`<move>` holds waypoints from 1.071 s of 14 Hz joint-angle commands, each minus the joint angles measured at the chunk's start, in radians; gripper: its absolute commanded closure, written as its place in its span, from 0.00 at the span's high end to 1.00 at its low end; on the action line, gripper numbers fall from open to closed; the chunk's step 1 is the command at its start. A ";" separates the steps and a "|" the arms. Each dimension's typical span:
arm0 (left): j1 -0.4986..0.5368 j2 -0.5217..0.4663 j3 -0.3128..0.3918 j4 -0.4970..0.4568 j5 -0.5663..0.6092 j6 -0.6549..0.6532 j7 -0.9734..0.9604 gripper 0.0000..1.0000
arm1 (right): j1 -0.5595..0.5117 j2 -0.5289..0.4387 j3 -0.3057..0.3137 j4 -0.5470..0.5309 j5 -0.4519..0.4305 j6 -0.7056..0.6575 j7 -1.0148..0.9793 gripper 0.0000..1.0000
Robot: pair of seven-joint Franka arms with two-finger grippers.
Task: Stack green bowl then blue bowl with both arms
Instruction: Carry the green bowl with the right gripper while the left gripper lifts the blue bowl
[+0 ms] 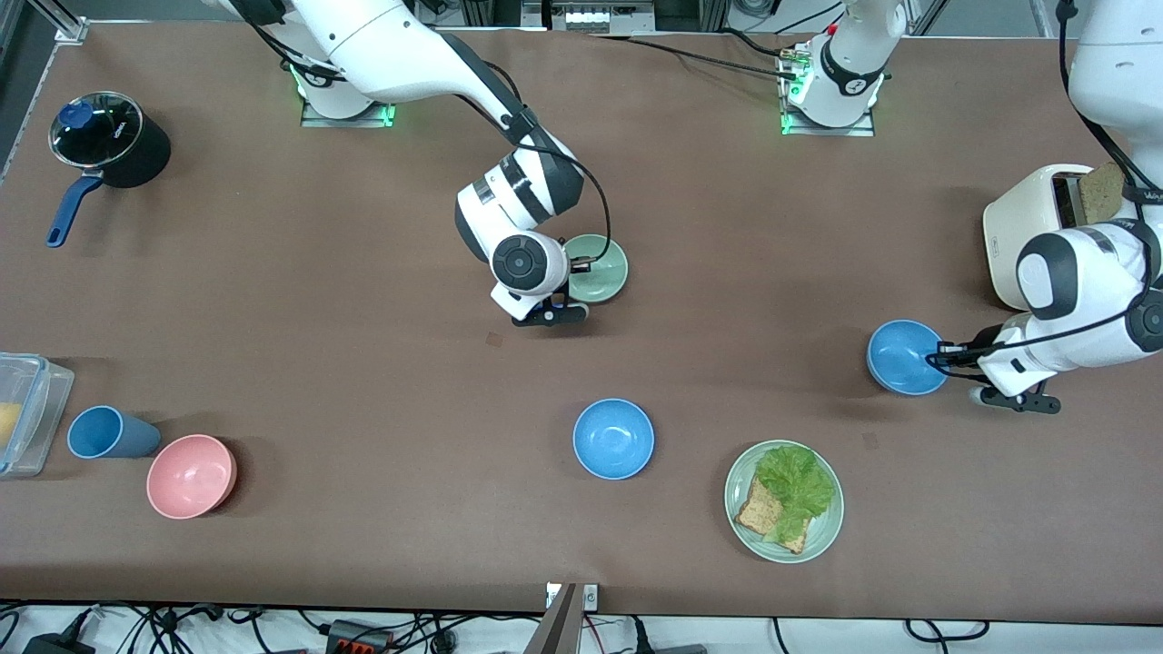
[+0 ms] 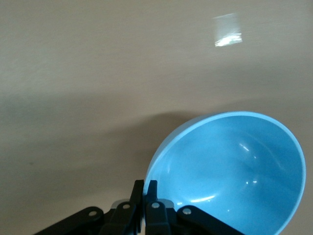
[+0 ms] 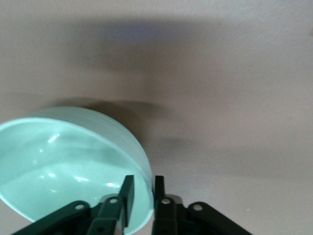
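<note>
Lettuce plate [image 1: 822, 536] aside, each hand is at a rim: right hand [image 1: 581, 265] letting go of the green bowl [image 1: 601, 272], left hand [image 1: 945, 354] pinching the blue bowl [image 1: 899, 356], both likely light, stiff, slippery.

The green bowl [image 1: 601, 269] is partly covered by the right arm's wrist. The container [image 1: 27, 413] and the left arm are cut by the picture's edges. Bread [image 1: 770, 516] hides under lettuce [image 1: 795, 486]. The pot's [image 1: 114, 138] contents are perhaps unreadable.
</note>
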 commanded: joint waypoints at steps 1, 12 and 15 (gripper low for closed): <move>0.004 -0.091 -0.067 -0.054 0.014 -0.058 -0.101 0.00 | -0.017 -0.068 -0.023 0.073 -0.003 -0.064 0.051 1.00; 0.002 -0.160 -0.593 -0.045 0.014 -0.187 -0.885 0.02 | -0.076 -0.312 -0.409 0.203 -0.121 -0.329 -0.033 1.00; -0.056 -0.134 -0.643 -0.043 0.014 -0.177 -0.937 0.01 | -0.077 -0.331 -0.461 0.203 -0.123 -0.329 -0.090 1.00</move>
